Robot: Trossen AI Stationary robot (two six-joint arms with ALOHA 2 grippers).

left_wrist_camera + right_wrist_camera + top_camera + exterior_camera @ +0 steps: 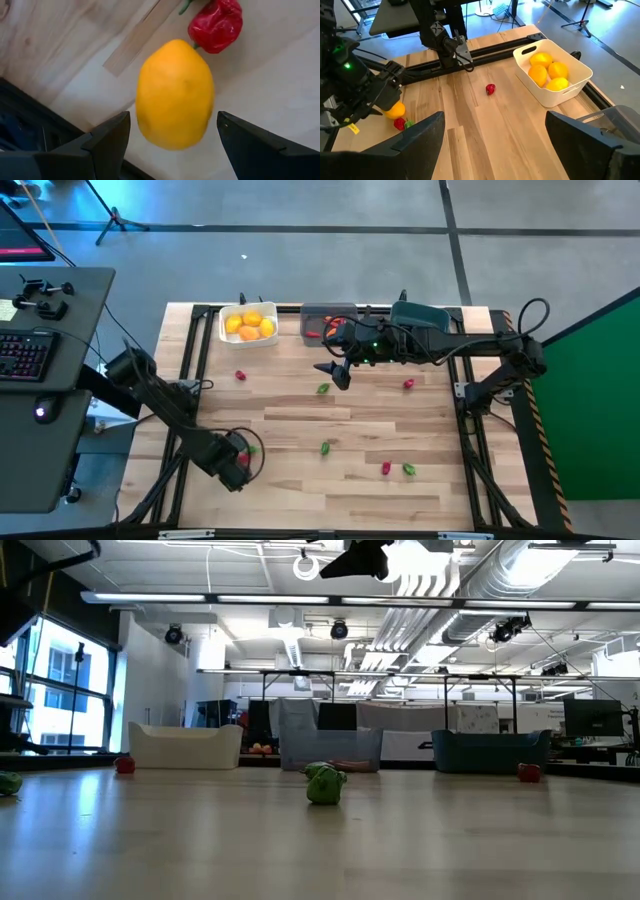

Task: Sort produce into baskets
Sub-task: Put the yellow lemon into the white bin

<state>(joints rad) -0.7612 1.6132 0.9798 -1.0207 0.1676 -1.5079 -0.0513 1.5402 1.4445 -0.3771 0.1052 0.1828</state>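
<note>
— orange first, right under our left gripper [172, 142]: a round orange fruit [175, 94] sits between its two dark fingers [107, 137], which stand wide apart on either side of it without touching, as far as we can tell. a red pepper [216, 25] lies on the wood just beyond the fruit.

— we see that too. from above, the left gripper [237, 460] is down at the near left of the wooden table [300, 480]. what about the loose bits?

— going outward: a red piece [386, 468] and a green piece [409, 469] lie side by side near the front right, another green piece [326, 447] nearer the middle. farther on, a green pepper [323, 388] lies mid-table, with a red piece [241, 375] to its left and a red one [409, 383] to its right.

— and our right gripper [338, 373]?

— it hangs above the table's far half, just beside that mid-table green pepper from above, jaws open and empty.

— then the bins along the far edge?

— the white basket [228, 332] on the left holds several yellow-orange fruits [249, 325]. the grey basket [315, 313] is next to it, partly hidden by the right arm, with something orange-red [314, 333] inside. the dark teal basket [488, 752] stands to the right of that in the low view.
</note>
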